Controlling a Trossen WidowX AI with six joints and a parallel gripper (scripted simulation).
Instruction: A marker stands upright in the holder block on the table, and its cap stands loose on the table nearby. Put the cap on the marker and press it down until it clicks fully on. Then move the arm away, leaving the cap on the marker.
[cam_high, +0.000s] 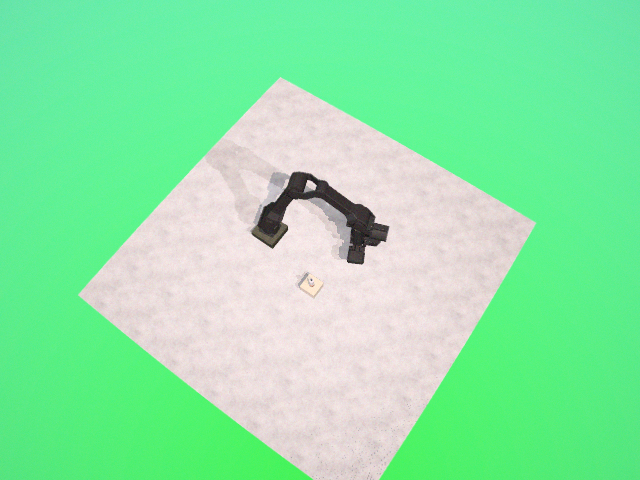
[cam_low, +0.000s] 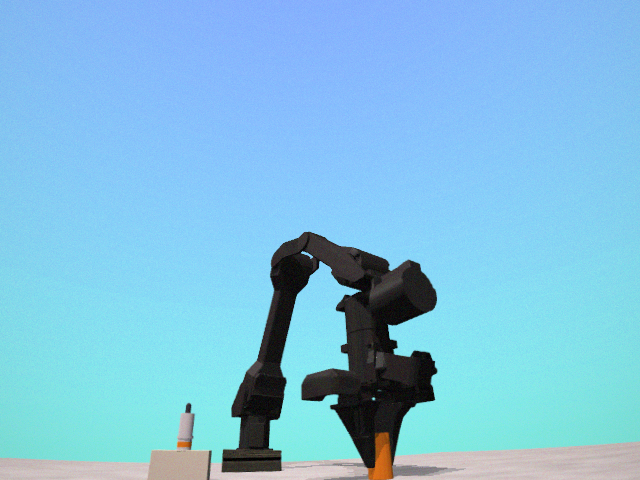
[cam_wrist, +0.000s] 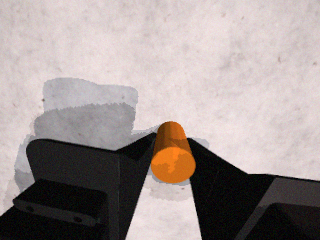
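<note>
The orange cap (cam_low: 383, 452) (cam_wrist: 173, 165) stands upright on the table. My gripper (cam_low: 381, 462) (cam_wrist: 170, 139) points down around it, with one finger against each side; it is shut on the cap. In the top view the arm hides the cap. The marker (cam_high: 310, 281) (cam_low: 186, 426), white with an orange band and a dark tip, stands upright and bare in the pale holder block (cam_high: 312, 291) (cam_low: 179, 466). The block is well to the left of the gripper in the exterior view.
The arm's square base (cam_high: 269, 235) (cam_low: 251, 461) stands on the pale table (cam_high: 232, 330), to the right of the holder block in the exterior view. The arm arches from the base over to the cap. Shadows of the arm fall on the table.
</note>
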